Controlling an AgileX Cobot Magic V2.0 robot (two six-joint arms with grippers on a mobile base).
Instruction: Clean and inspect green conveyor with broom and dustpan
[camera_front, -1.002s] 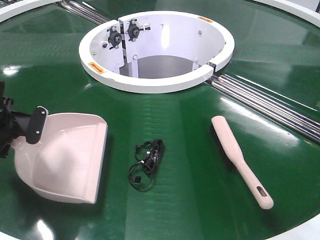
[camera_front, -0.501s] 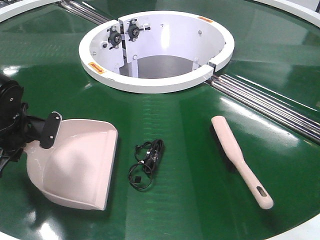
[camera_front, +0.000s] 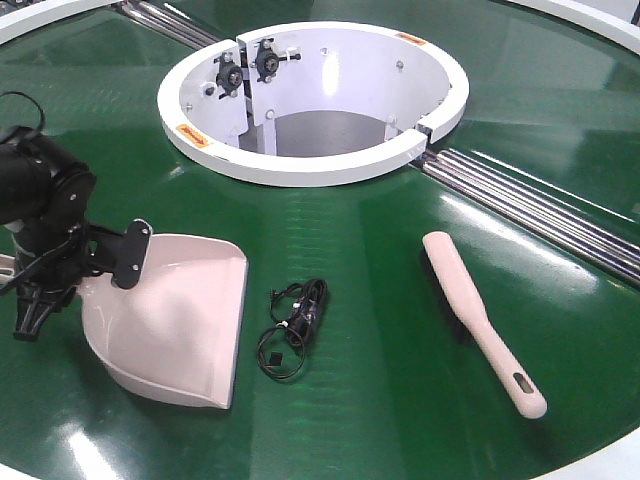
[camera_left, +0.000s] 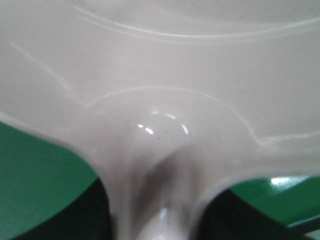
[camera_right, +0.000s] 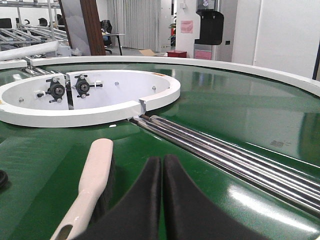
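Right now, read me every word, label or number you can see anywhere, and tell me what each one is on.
Nothing is legible.
Orange sticker on the left rim of the white ring: too small to read.
Second orange sticker on its far rim: too small.
Pink notice in the background: blurred.
Pale mark on the green conveyor: unreadable.
The dustpan and the broom: no print seen.

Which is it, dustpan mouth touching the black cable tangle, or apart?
Apart. The front view shows bare green conveyor between the dustpan mouth and the cable tangle.
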